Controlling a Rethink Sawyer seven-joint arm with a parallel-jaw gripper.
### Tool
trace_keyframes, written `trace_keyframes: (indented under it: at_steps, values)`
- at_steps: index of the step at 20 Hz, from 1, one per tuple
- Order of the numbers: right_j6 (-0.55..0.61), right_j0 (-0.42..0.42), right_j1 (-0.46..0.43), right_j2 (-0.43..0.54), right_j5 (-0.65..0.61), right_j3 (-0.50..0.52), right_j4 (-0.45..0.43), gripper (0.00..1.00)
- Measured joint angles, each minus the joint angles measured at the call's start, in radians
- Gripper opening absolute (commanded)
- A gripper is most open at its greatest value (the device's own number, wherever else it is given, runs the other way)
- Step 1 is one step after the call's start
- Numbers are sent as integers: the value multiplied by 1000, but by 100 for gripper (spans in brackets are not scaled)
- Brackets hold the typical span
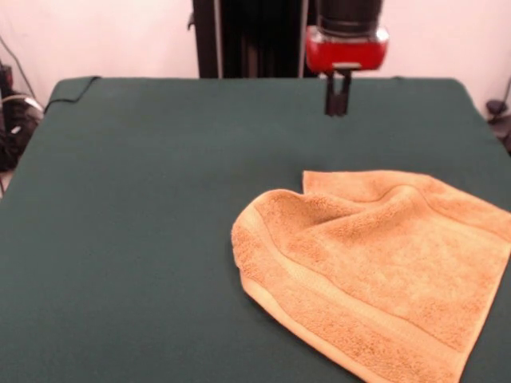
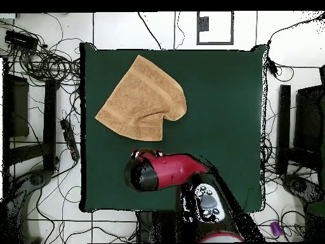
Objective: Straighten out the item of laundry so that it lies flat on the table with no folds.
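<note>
Facing the robot, the front view shows the gripper point(image 1: 337, 102) hanging above the green table point(image 1: 144, 223), fingers close together and holding nothing. The orange towel point(image 1: 375, 271) lies nearer the camera, at the picture's right, one corner folded over (rounded edge pointing left). From overhead, the towel point(image 2: 142, 100) sits at the table's far-left part, just beyond the red arm's head point(image 2: 147, 170).
</note>
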State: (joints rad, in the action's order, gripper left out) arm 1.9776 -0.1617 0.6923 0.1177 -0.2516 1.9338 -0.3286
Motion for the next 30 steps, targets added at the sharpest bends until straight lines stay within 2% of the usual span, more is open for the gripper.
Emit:
trace_keyframes:
  at_steps: [3, 7, 14, 19, 23, 24, 30]
  values:
    - [44, 37, -37, -27, 29, 0, 18, 0]
    - [101, 119, -121, -109, 44, -10, 63, 0]
    - [111, 221, -223, -227, 46, -34, 171, 0]
    - [111, 253, -264, -271, 85, -44, 236, 0]
    - [111, 300, -286, -320, 143, -46, 299, 0]
    - [111, 334, -293, -346, 167, -46, 332, 0]
    - [111, 359, -280, -367, 245, -46, 394, 0]
